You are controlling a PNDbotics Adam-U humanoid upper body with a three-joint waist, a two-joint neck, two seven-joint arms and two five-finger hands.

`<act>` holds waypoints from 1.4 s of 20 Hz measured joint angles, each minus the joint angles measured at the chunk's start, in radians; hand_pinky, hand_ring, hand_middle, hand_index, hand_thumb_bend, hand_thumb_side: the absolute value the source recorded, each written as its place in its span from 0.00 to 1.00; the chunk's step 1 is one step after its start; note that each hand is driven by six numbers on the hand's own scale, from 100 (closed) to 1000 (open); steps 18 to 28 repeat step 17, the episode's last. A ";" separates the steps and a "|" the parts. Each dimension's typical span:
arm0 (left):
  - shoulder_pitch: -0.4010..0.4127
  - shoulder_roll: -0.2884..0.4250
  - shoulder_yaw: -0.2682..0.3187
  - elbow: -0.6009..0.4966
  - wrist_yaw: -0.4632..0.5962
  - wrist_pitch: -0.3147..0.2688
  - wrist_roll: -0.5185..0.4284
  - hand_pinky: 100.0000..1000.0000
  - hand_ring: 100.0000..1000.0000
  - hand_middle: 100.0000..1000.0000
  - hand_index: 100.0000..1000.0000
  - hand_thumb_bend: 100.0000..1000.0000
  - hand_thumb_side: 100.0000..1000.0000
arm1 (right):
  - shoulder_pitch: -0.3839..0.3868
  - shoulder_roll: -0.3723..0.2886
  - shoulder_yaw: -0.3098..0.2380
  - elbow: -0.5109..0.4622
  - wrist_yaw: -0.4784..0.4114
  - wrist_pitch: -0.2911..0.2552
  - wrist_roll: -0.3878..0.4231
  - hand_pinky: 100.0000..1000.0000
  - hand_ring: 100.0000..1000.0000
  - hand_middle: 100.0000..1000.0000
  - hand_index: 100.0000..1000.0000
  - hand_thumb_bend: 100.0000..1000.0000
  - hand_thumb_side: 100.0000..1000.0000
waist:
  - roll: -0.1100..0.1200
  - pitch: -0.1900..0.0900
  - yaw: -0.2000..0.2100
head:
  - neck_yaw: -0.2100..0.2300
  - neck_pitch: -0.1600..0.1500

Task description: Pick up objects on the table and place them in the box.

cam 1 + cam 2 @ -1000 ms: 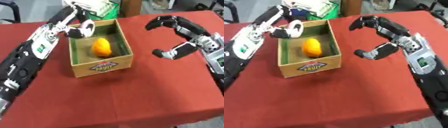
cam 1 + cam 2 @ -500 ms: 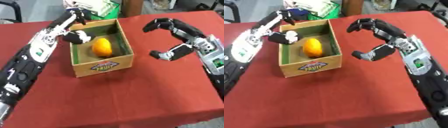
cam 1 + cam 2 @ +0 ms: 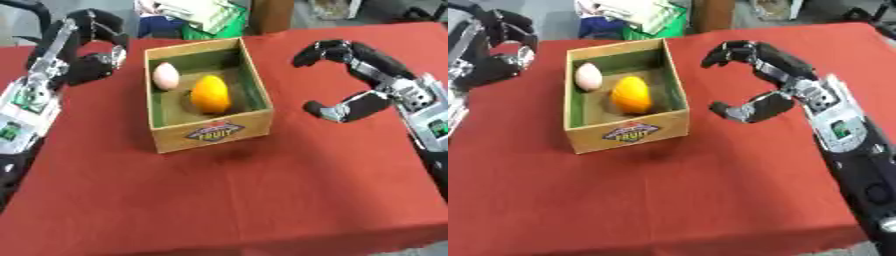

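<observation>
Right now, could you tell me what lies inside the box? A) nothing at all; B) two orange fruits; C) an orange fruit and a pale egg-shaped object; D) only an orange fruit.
C: inside the box, an orange fruit sits near the middle and a pale egg-shaped object lies beside it, toward the far left corner.

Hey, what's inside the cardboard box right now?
Inside the box lie two things: a pale egg-shaped object at the far left and an orange fruit beside it. The near wall hides part of the floor.
</observation>
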 measured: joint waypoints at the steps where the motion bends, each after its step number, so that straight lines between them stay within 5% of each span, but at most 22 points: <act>1: 0.030 0.000 0.015 -0.028 0.017 0.009 0.018 0.75 0.54 0.54 0.67 0.11 0.11 | 0.010 -0.004 -0.010 -0.008 -0.010 0.009 -0.003 0.67 0.81 0.71 0.79 0.26 0.35 | 0.000 0.000 0.004 | -0.001 0.000; 9: 0.224 -0.053 0.109 -0.165 0.060 0.014 0.102 0.75 0.53 0.52 0.67 0.12 0.11 | 0.114 -0.019 -0.095 -0.075 -0.183 0.126 -0.001 0.60 0.79 0.66 0.75 0.18 0.15 | 0.000 0.000 0.031 | 0.013 0.000; 17: 0.305 -0.124 0.150 -0.186 0.043 0.008 0.143 0.75 0.53 0.51 0.66 0.12 0.11 | 0.177 -0.019 -0.166 -0.137 -0.399 0.247 0.071 0.57 0.79 0.65 0.74 0.13 0.09 | 0.008 0.001 0.037 | 0.079 0.000; 28: 0.305 -0.124 0.150 -0.186 0.043 0.008 0.143 0.75 0.53 0.51 0.66 0.12 0.11 | 0.177 -0.019 -0.166 -0.137 -0.399 0.247 0.071 0.57 0.79 0.65 0.74 0.13 0.09 | 0.008 0.001 0.037 | 0.079 0.000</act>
